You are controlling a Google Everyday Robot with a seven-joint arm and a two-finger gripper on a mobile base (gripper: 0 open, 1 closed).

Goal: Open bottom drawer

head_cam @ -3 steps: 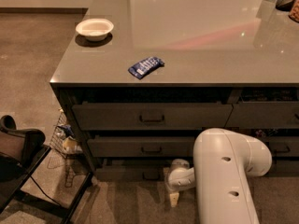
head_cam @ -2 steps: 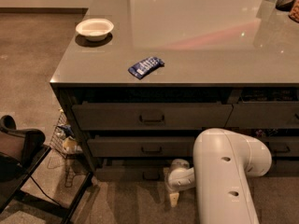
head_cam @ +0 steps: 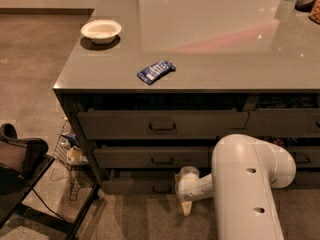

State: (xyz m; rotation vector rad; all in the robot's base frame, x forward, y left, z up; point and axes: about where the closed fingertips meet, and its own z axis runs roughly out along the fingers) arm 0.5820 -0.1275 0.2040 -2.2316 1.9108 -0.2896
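1. Plainly, the job has barely begun: the bottom drawer (head_cam: 135, 186), lowest of three stacked under the bench (head_cam: 210, 59), sits with its front about level with the frame, and no gap shows above it.
2. Its small dark handle (head_cam: 162, 189) is bare; nothing touches it.
3. The gripper (head_cam: 186, 208) hangs low near the floor, just right of that handle, pointing downward on its pale wrist.
4. Whether the gripper is spread or closed cannot be told from this angle, and it holds nothing that can be seen.
5. The white arm (head_cam: 247, 184) bulks up in the foreground and hides the lower right part of the cabinet.
6. The middle drawer (head_cam: 140, 157) and the taller top drawer (head_cam: 115, 125) look untouched; they are not the target.
7. On the bench lie a white bowl (head_cam: 101, 30) near the left corner and a blue packet (head_cam: 156, 71) close to the front edge, both well apart from the work.
8. Left to do, by this reading: bring the gripper across to the handle, take hold of it, and pull the drawer straight out. That is nearly the whole task.
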